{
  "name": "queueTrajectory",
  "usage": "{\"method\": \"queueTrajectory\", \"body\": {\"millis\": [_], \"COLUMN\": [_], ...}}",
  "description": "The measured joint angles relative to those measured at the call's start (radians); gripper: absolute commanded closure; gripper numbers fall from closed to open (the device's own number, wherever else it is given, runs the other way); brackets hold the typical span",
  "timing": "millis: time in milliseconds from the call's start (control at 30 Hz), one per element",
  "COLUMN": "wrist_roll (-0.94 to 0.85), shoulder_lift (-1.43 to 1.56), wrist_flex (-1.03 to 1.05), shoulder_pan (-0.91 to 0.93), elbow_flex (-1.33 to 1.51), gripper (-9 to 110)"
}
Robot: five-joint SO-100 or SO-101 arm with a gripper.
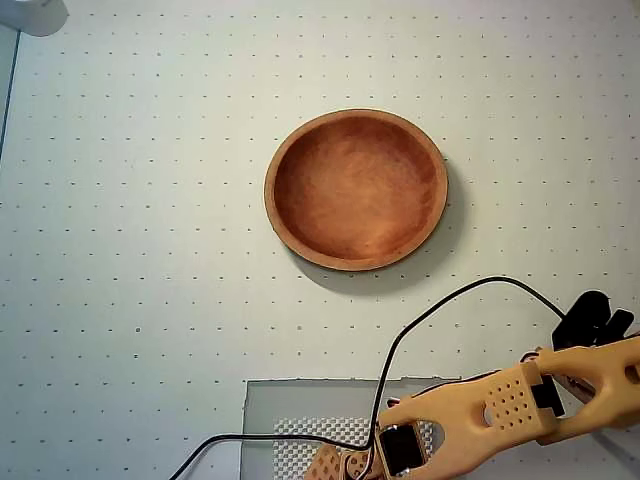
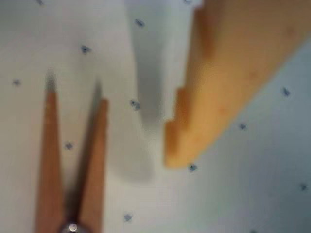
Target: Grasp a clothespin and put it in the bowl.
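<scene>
We've got the arm (image 1: 500, 415) low at the bottom-right of the overhead view, well apart from the bowl (image 1: 356, 188), which sits empty mid-mat. The clothespin isn't visible from overhead, prob hidden under the arm.

Wrist view is blurry, very close to the mat (image 2: 252, 194). The clothespin (image 2: 73, 165) lies flat at lower left, two prongs spreading toward the top of the frame, metal spring just showing at the bottom edge. One orange gripper finger (image 2: 228, 82) w/ a stepped edge comes in from the top right, its tip near the mat and just beside the pin's right prong, gap between them, not touching. We only see that one finger, but the jaws look at least partly open, can't tell how far; nothing is gripped as far as we can see.

Our read: approach phase, grasp not yet made.

Risks:
- Visible finger sits beside the pin, not around it. Closing here prob misses or just nudges the pin sideways.
- Tip is v. close to the mat, so more descent could jam it into the surface.
- Pin is light and slim; a one-sided push could spin or flick it away.
- Pinching the prong tips rather than near the spring could let it pivot and drop on the long carry to the bowl.
</scene>
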Motion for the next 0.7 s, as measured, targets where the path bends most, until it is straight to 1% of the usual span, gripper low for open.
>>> {"method": "queueTrajectory", "body": {"millis": [133,600,700], "wrist_roll": [0.0,0.0,0.0], "shoulder_lift": [-0.046,-0.067,-0.067], "wrist_flex": [0.002,0.002,0.002], "shoulder_pan": [0.003,0.009,0.009], "elbow_flex": [0.002,-0.002,-0.002], "gripper": [52,53,56]}}
